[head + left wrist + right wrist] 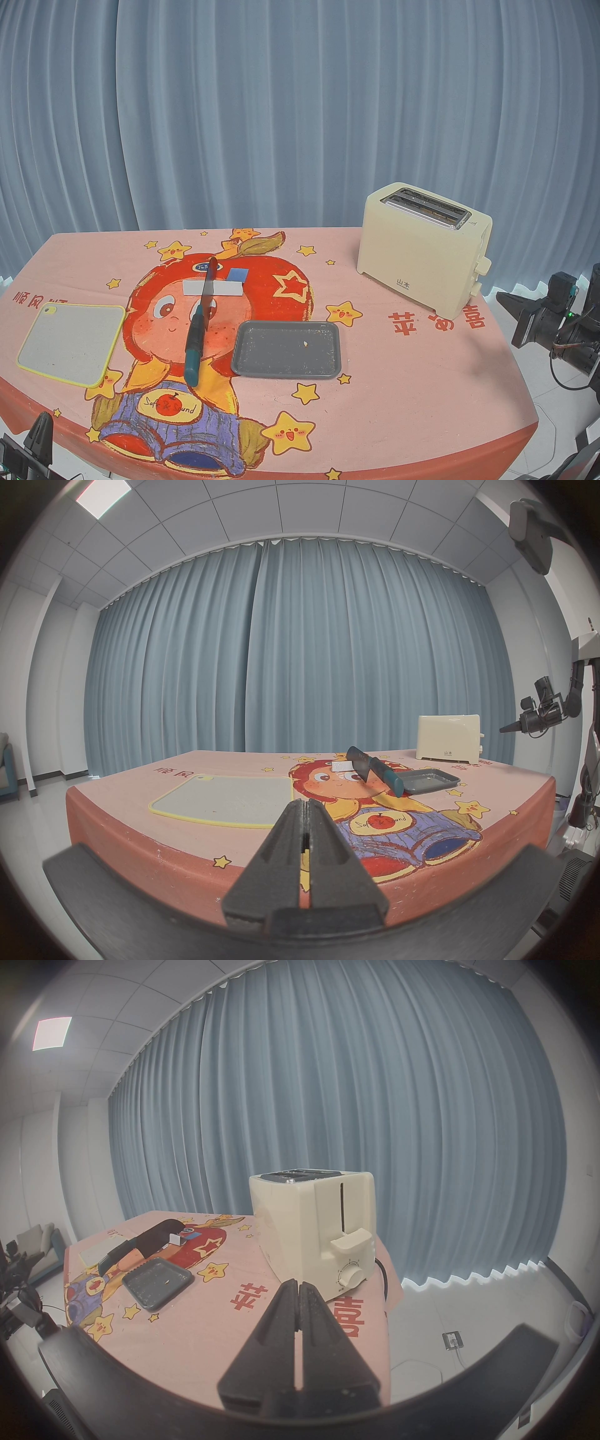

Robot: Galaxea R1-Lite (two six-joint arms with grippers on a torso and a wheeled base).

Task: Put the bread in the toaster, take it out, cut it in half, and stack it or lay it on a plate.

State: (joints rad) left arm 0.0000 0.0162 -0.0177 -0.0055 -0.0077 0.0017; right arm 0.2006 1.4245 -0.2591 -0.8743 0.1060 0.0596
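The cream toaster stands at the table's back right; its side lever sits low. Something brownish shows inside its top slots, and I cannot tell whether it is bread. A dark grey tray-like plate lies mid-table with a few crumbs on it. A teal-handled knife lies left of the plate, its blade propped on a white block. My left gripper is shut and empty, just off the table's front left edge. My right gripper is shut and empty, off the table's right side and pointing at the toaster.
A white cutting board with a yellow-green rim lies at the front left. A small blue piece sits behind the white block. The pink printed cloth covers the table. A blue curtain hangs behind.
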